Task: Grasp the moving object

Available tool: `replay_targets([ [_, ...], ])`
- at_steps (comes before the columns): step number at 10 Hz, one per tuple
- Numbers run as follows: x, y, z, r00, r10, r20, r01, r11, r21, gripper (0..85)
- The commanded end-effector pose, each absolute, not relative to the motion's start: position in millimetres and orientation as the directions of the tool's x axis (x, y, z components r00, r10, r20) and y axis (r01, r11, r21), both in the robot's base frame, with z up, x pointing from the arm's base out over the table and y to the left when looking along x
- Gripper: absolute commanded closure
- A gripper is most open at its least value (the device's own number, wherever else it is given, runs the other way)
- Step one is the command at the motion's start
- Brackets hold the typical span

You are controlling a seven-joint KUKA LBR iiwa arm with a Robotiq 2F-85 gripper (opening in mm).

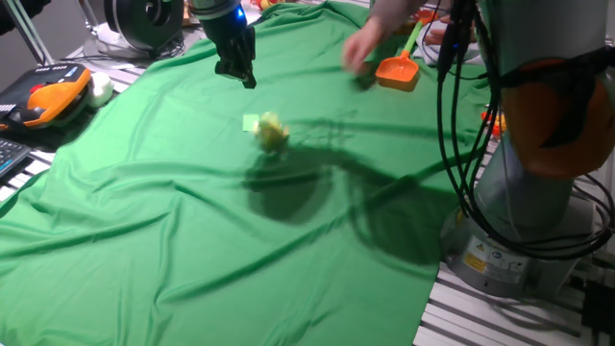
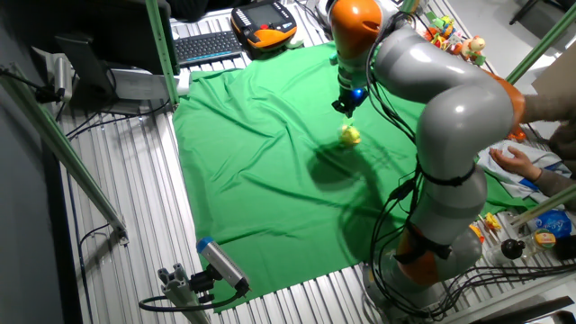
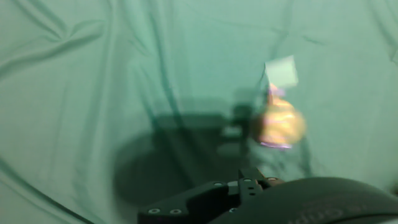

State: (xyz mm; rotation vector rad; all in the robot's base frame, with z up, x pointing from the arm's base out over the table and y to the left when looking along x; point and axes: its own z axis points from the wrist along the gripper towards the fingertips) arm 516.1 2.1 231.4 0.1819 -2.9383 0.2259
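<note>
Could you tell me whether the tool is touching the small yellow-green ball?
Apart: one fixed view shows the tool above the ball, green cloth between.

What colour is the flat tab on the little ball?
Pale green tab on the yellow-green ball, clearest in one fixed view.

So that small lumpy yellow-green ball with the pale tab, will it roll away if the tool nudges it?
Probably: the small lumpy yellow-green ball is rounded, so a nudge could roll it, though its pale flat tab and the wrinkled green cloth may check that. It looks light for its size. The tool hangs apart from it.
</note>
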Motion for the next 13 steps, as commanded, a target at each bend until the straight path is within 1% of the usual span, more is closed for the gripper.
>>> replay_targets([
  [1,518,2,227,-0.975,-0.105,0.197,-0.136,0.98,-0.147,68.0],
  [2,523,2,215,-0.976,-0.093,0.198,-0.124,0.981,-0.148,51.0],
  [3,527,3,201,-0.98,-0.085,0.182,-0.113,0.981,-0.154,34.0],
  [4,530,1,185,-0.985,-0.082,0.15,-0.105,0.983,-0.153,17.0],
  [5,533,0,168,-0.99,-0.076,0.121,-0.092,0.987,-0.13,17.0],
  [6,537,-4,151,-0.992,-0.075,0.103,-0.087,0.989,-0.116,0.0],
  [8,543,-16,117,-0.993,-0.097,0.073,-0.103,0.992,-0.077,0.0],
  [10,546,-19,96,-0.993,-0.106,0.044,-0.109,0.991,-0.082,0.0],
  [13,541,-34,72,-0.993,-0.119,0.011,-0.12,0.99,-0.071,0.0],
])
